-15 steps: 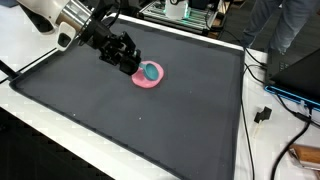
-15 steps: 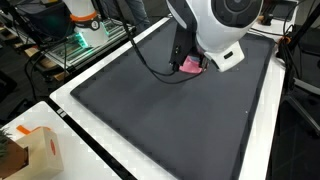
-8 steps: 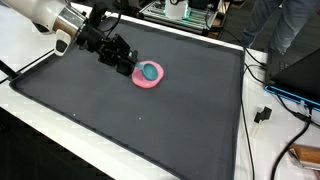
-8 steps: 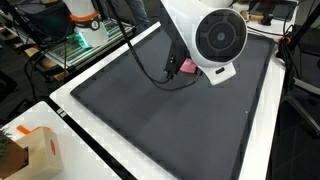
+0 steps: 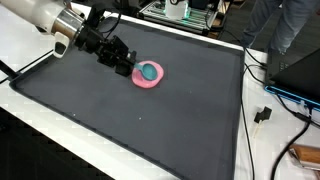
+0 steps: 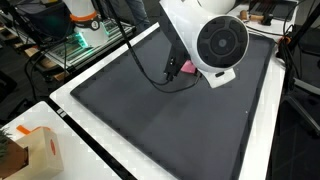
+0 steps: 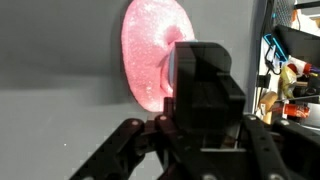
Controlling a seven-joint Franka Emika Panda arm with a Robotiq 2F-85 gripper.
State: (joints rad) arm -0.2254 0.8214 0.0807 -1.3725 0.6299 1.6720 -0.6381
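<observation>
Table [image 5: 22, 40], white, almost fully covered by a dark mat [image 5: 150, 120], which shows in both exterior views. Arm [image 5: 40, 15] comes in over the mat's far corner; in an exterior view its white body [image 6: 215, 40] blocks most of the work area. Cardboard box [image 6: 35, 150] sits off the mat at the table's near corner, well apart from the action. Cables [image 5: 262, 85] run along the table edge beside the mat.

Pink dough [image 5: 150, 86] lies flat on the mat, in its far half and nearer the arm's side. Only a sliver of it [image 6: 188, 67] shows past the arm in an exterior view; the wrist view shows its glittery face [image 7: 145, 50]. Teal thing [image 5: 150, 71] sits in the dough, roughly centred.

Gripper [image 5: 124, 64] is low, right at the dough's edge on the arm side, touching or just beside it. Can't tell which. Fingers: the wrist view has the gripper body over the tips and the exterior views are too small, so I can't tell how far they're spread, but they're most likely holding the teal thing.
</observation>
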